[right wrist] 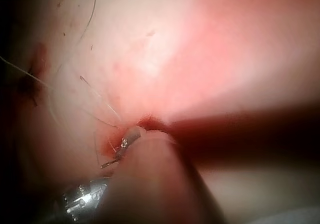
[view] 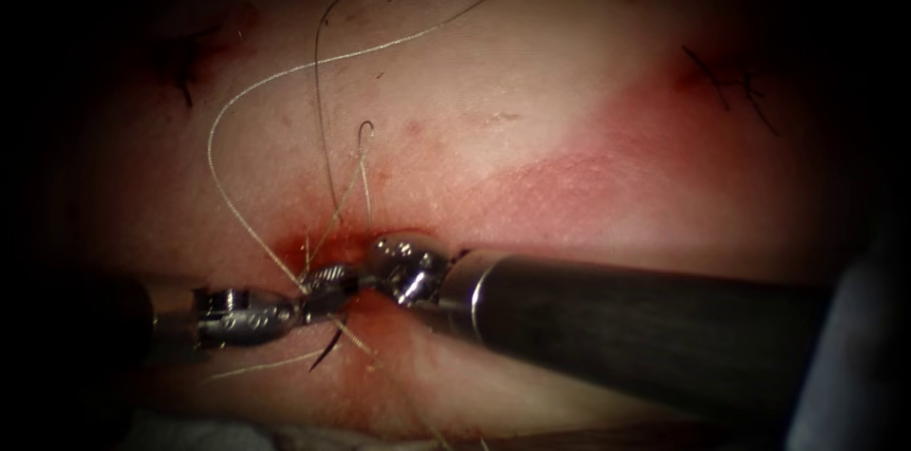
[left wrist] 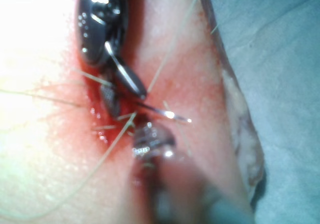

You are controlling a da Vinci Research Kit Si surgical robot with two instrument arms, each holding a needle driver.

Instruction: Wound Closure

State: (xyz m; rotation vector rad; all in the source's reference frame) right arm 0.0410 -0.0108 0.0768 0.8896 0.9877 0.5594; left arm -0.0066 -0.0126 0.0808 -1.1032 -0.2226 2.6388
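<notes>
At the cut (view: 356, 244), near the tissue (view: 531, 109)'s lower edge, the left tool (view: 327, 282) has its fingers closed on the needle (left wrist: 167, 114) near its middle; its tip is free. I cannot tell the right tool (view: 403, 266)'s fingers. Stiff, slippery steel, best gripped mid-curve. The thread (view: 275, 76) is limp. The left wrist view shows the needle's bright tip.

Blue-grey drape (left wrist: 280, 84) beside tissue edge; white gauze-like cloth (view: 190, 432) below.

Two tools (view: 353, 277), one needle (view: 329, 348), perhaps two threads (view: 249, 234).
</notes>
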